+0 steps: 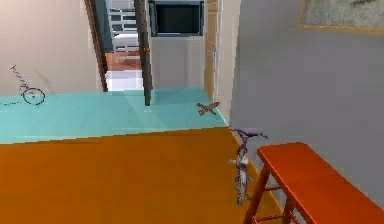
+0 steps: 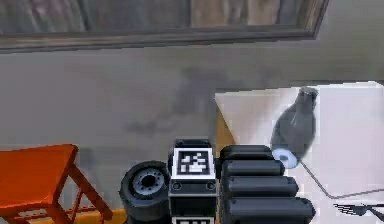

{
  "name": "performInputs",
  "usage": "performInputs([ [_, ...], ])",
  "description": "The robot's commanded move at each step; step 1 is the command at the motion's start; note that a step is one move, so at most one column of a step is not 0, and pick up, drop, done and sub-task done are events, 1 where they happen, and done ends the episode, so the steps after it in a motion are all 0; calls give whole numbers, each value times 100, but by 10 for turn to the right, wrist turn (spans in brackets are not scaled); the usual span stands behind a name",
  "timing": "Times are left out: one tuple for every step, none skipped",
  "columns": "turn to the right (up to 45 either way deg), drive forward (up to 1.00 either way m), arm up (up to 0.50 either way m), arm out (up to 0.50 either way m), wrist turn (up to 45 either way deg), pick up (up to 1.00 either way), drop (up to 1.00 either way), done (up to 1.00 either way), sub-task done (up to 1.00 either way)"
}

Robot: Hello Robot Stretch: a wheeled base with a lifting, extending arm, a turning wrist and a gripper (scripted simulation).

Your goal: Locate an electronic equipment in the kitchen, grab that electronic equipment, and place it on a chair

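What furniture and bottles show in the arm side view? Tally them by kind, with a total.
Orange stool: 1
White table: 1
Grey bottle, on the table: 1
Total: 3

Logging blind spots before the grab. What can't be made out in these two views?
Forward view: orange seat, cut off by the bottom and right edges.
Forward view: grey thing beside it, too small to name.
Forward view: wall picture, cut by the top edge.
Arm side view: gripper, far end not discernible, so cannot tell whether it holds anything.
Arm side view: white table, cut by the right edge.
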Motion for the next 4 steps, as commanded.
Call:
performInputs([
  [-210,0,0,0,0,0,0,0,0],
  [0,100,0,0,0,0,0,0,0],
  [0,100,0,0,0,0,0,0,0],
  [-30,0,0,0,0,0,0,0,0],
])
